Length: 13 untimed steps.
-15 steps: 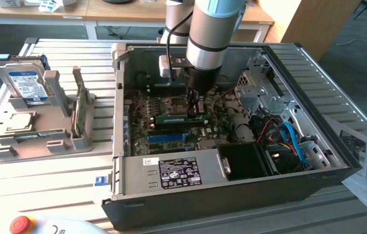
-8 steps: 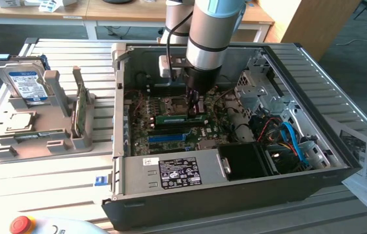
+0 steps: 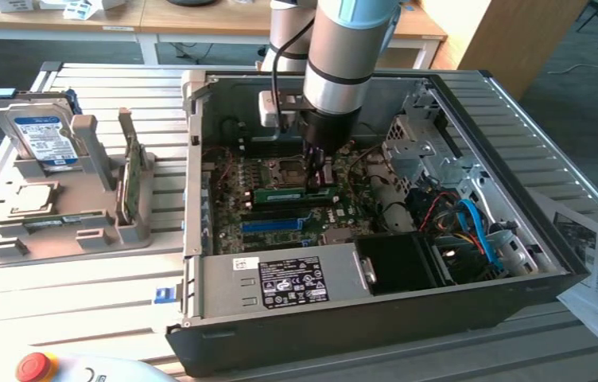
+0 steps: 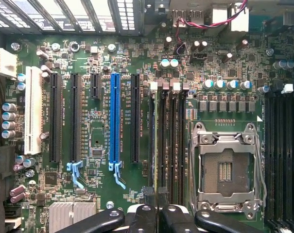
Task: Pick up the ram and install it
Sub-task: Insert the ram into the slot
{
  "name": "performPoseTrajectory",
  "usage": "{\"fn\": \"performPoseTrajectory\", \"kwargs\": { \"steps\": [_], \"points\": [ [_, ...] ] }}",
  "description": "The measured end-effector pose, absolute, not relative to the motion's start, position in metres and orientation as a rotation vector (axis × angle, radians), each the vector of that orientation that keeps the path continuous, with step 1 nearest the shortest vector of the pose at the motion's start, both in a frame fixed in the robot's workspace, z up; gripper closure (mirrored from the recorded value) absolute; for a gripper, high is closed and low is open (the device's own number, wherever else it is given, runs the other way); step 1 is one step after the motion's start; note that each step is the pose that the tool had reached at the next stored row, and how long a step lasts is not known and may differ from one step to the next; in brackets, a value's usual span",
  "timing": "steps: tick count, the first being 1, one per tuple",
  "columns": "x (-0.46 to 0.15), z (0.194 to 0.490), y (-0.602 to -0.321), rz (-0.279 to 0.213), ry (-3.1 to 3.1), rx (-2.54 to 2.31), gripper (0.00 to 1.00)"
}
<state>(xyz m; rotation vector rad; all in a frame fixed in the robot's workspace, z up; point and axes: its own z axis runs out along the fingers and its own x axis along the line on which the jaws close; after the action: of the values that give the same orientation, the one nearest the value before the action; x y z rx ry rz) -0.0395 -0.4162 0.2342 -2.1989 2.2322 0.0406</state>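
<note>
Green ram (image 3: 283, 193) upright on edge just beside the CPU socket (image 4: 224, 170), jaws pinched narrow on its top edge, arm (image 3: 342, 56) hanging straight down by the socket

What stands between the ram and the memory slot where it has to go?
Nothing visible does. The end effector holds the ram directly at the black memory slots beside the processor socket; no cable crosses there.

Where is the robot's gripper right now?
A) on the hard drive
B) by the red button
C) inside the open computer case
C: the gripper reaches down into the open computer case, just over the motherboard, by the ram.
</note>
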Motion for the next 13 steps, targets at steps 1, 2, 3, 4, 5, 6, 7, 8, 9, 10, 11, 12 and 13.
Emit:
{"fn": "performPoseTrajectory", "kwargs": {
  "steps": [1,2,3,4,5,6,7,8,9,10,11,12,13],
  "points": [
    [-0.0395,0.2342,-0.4162,0.041,2.232,-2.199,0.88],
    [-0.0395,0.2342,-0.4162,0.041,2.232,-2.199,0.88],
    [-0.0397,0.2342,-0.4162,0.041,2.232,-2.199,0.88],
    [-0.04,0.2342,-0.4161,0.041,2.232,-2.199,0.88],
    [-0.0402,0.2341,-0.4161,0.041,2.232,-2.199,0.88],
    [-0.0403,0.2342,-0.4162,0.041,2.232,-2.199,0.88],
    [-0.0404,0.2342,-0.4162,0.041,2.232,-2.199,0.88],
    [-0.0404,0.2342,-0.4162,0.041,2.232,-2.199,0.88],
    [-0.0404,0.2342,-0.4162,0.042,2.233,-2.199,0.88],
    [-0.0404,0.2342,-0.4162,0.042,2.233,-2.199,0.88],
    [-0.0404,0.2342,-0.4162,0.043,2.233,-2.2,0.88],
    [-0.0404,0.2342,-0.4162,0.043,2.233,-2.2,0.88],
    [-0.0404,0.2342,-0.4162,0.043,2.233,-2.2,0.88]
  ]
}}
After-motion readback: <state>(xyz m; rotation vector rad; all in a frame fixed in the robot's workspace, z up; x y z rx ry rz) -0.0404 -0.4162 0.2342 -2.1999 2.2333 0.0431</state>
